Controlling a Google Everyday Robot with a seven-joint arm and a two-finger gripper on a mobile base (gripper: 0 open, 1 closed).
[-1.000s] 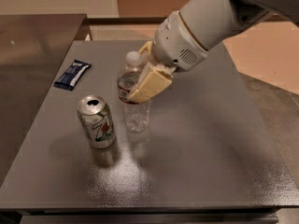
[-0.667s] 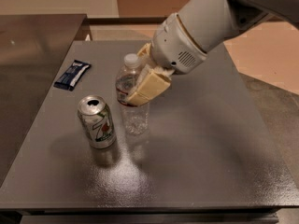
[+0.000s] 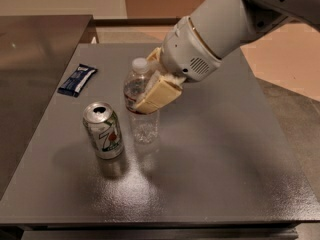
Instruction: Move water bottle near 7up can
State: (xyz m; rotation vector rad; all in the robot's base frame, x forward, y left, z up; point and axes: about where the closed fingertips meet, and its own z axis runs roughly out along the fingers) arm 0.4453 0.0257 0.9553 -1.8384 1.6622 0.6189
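The water bottle point(image 3: 140, 109) is clear and ribbed with a white cap and a dark and red label band. It stands upright on the grey table point(image 3: 215, 149), just right of the 7up can point(image 3: 103, 130). The can is silver-white with a green and red "7" logo and an opened silver top. My gripper point(image 3: 150, 91) reaches in from the upper right on a white arm. Its cream fingers point(image 3: 157, 95) are opening around the bottle's upper half. The bottle and the can stand a small gap apart.
A flat dark blue snack wrapper point(image 3: 77, 80) lies at the table's back left. A lower dark counter point(image 3: 35, 49) adjoins the table on the left. The floor drops off beyond the right edge.
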